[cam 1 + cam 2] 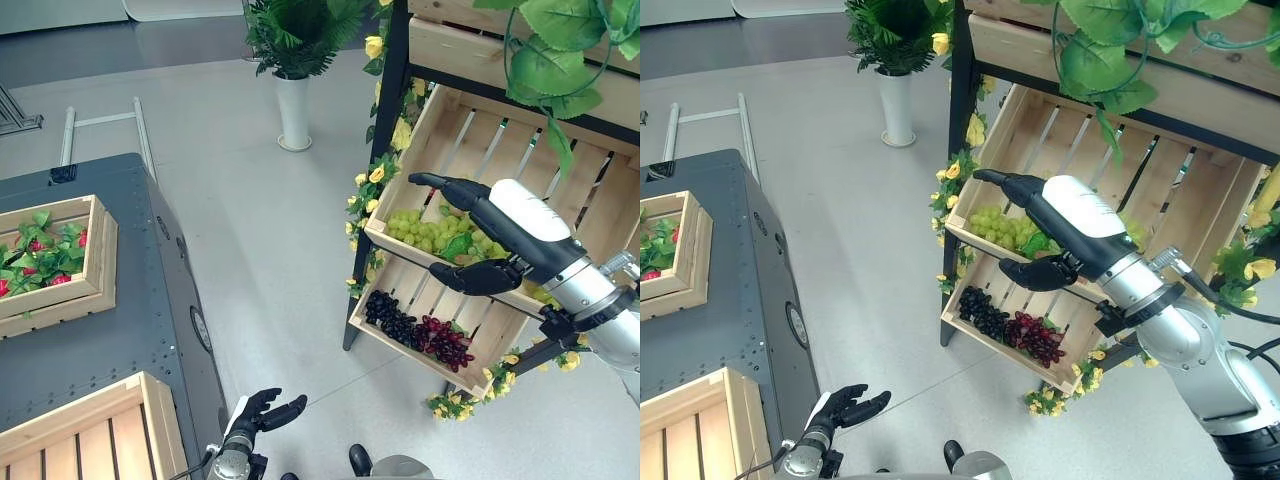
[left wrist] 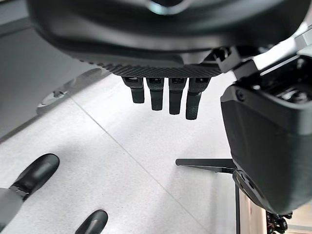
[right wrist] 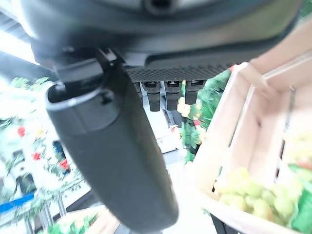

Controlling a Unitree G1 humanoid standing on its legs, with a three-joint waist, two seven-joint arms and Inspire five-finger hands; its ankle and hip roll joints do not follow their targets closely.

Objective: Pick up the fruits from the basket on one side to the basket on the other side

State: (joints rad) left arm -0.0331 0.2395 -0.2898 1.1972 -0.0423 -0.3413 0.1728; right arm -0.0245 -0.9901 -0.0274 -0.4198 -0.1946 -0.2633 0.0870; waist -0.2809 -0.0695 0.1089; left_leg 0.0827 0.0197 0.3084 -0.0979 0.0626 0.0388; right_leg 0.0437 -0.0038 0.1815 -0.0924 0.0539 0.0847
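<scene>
The robot's right hand (image 1: 480, 225) hovers over the green grapes (image 1: 425, 230) in the upper crate (image 1: 395, 240) of a slanted wooden shelf stand, its fingers (image 1: 995, 178) stretched straight and spread, thumb held apart beneath, gripping nothing. The grapes lie just below and slightly to the right of the fingertips, heaped along the crate's low front lip. This hand is plainly the nearer one. The left hand (image 1: 262, 412) hangs low beside the dark counter (image 1: 130, 330), well apart from the fruit, fingers loosely relaxed and empty.

In the lower crate (image 1: 380, 330), dark grapes (image 1: 392, 318) and red grapes (image 1: 445, 342) rest against the front board. An empty wooden crate (image 1: 110, 435) sits on the counter's near corner, the likely destination, with a crate of leaves and red flowers (image 1: 50, 255) behind it. Yellow flowers and vine leaves (image 1: 545, 55) trim the stand, and the overhanging leaves could brush the arm. A white vase of greenery (image 1: 293, 105) stands on the floor beyond.
</scene>
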